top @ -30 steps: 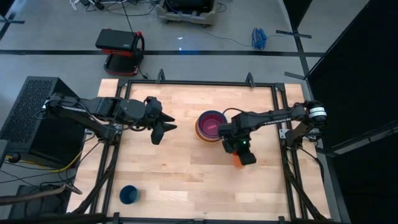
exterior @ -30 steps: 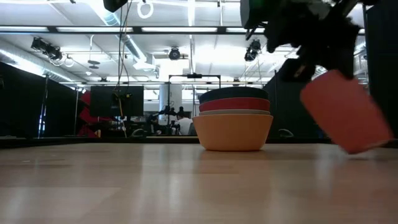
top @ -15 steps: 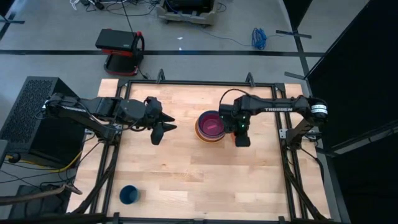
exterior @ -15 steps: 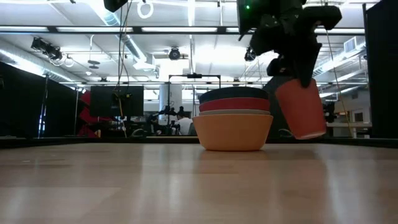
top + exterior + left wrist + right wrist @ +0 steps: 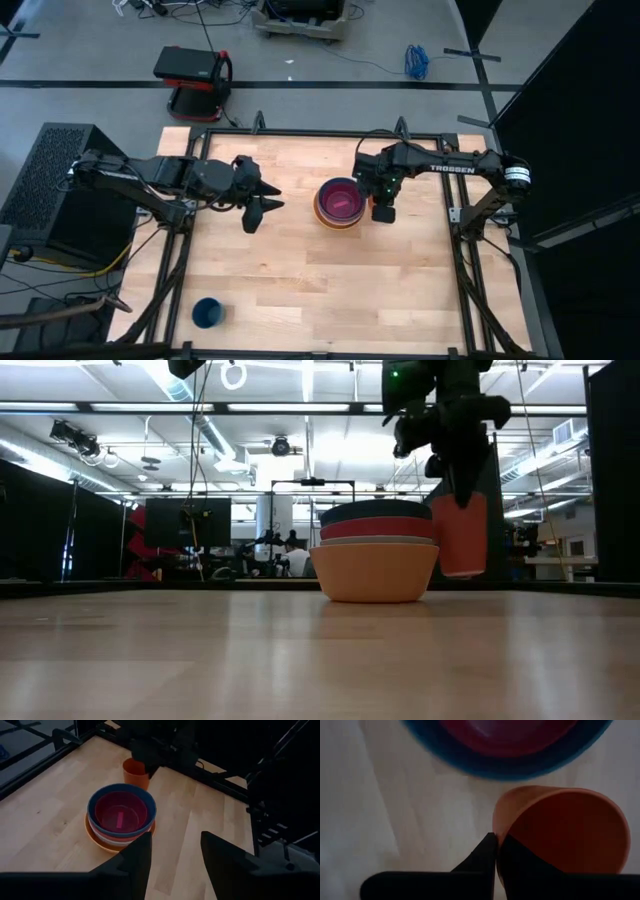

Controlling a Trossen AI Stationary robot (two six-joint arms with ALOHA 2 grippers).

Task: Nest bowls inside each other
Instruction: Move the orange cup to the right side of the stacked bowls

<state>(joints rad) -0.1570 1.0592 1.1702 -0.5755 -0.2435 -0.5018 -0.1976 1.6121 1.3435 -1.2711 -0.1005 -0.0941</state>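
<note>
Several bowls stand nested in one stack on the table. The orange one is at the bottom and the magenta one is innermost. My right gripper hangs just right of the stack, shut on a small orange cup. My left gripper waits left of the stack, raised, open and holding nothing. My right gripper pinches the orange cup's wall at the rim, one finger inside the cup and the other outside. The fingers come from above, pointing down. The cup hangs upright, mouth up, lifted clear of the table beside the stack.
A small dark blue cup stands near the table's near left corner. A dark metal frame runs along the table's edges. Bare wood lies between the stack and the near edge.
My right gripper has carried the orange cup from the near right toward the far edge and the bowl stack, rising a little. The cup hung tipped before and now hangs upright, right next to the stack.
</note>
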